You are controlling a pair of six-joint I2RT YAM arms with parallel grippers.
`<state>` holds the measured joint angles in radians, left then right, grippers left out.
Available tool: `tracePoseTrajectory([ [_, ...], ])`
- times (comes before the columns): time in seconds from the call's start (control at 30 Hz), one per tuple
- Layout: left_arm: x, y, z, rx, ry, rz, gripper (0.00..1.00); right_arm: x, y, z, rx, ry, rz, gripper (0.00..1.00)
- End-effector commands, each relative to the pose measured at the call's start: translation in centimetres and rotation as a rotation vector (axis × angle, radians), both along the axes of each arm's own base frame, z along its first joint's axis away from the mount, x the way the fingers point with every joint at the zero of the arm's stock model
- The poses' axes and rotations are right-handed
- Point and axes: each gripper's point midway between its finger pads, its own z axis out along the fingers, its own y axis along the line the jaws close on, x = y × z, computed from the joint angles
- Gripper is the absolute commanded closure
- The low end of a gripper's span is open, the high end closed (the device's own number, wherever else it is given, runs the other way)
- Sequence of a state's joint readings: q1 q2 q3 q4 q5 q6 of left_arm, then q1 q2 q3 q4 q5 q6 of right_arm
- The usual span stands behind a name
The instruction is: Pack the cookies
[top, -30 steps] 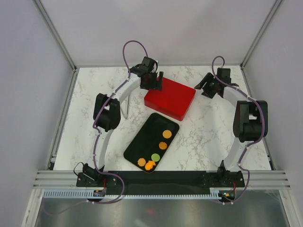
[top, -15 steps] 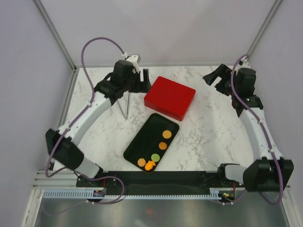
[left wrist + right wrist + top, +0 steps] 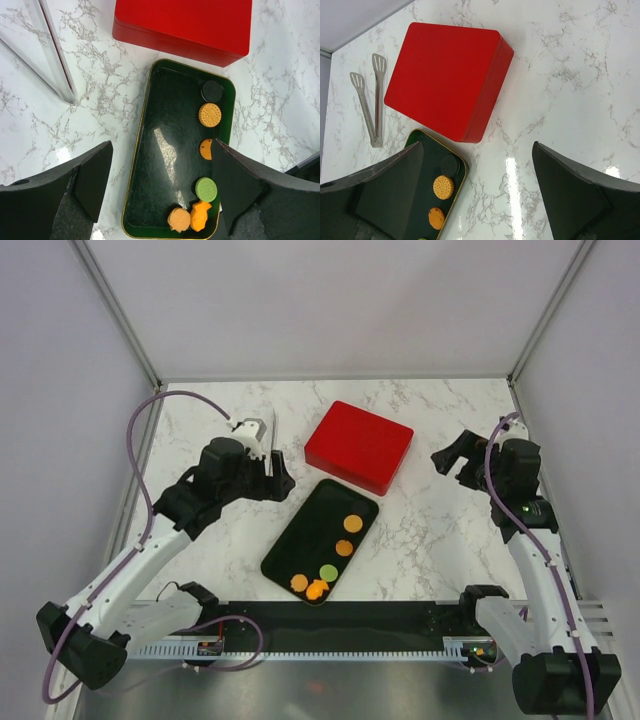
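Several cookies lie along the right side of a dark tray [image 3: 305, 535] with a gold rim [image 3: 141, 150]. They include a dark cookie [image 3: 212, 91], a scalloped orange one [image 3: 210, 114], a green one [image 3: 206, 189] and two orange ones [image 3: 179, 219] at the near end. My left gripper [image 3: 161, 145] hangs open above the marble, holding nothing, and shows left of the tray [image 3: 268, 483] in the top view. My right gripper [image 3: 477, 145] is open and empty over bare marble, right of the red box [image 3: 455, 458].
A closed red box [image 3: 358, 446] sits just behind the tray. Metal tongs [image 3: 50, 55] lie on the marble to the tray's left, partly hidden under the left arm in the top view. Frame posts and walls ring the table.
Both arms have drawn back from the far side toward the front. The left gripper left the red box's corner and now hovers just left of the tray. The right gripper has opened wider.
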<state>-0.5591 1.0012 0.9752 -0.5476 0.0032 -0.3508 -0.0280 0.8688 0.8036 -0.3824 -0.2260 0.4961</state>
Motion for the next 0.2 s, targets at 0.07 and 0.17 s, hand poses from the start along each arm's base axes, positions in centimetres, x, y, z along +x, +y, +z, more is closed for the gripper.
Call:
tracePoseTrajectory([
  [0.07, -1.29, 0.07, 1.34, -0.034, -0.044, -0.038, 0.13, 0.46, -0.45, 0.8, -0.037, -0.034, -0.011, 0.02],
  [0.17, -1.77, 0.0, 1.43, -0.041, -0.049, -0.059, 0.13, 0.83, -0.85, 1.2, -0.031, -0.045, -0.044, 0.02],
])
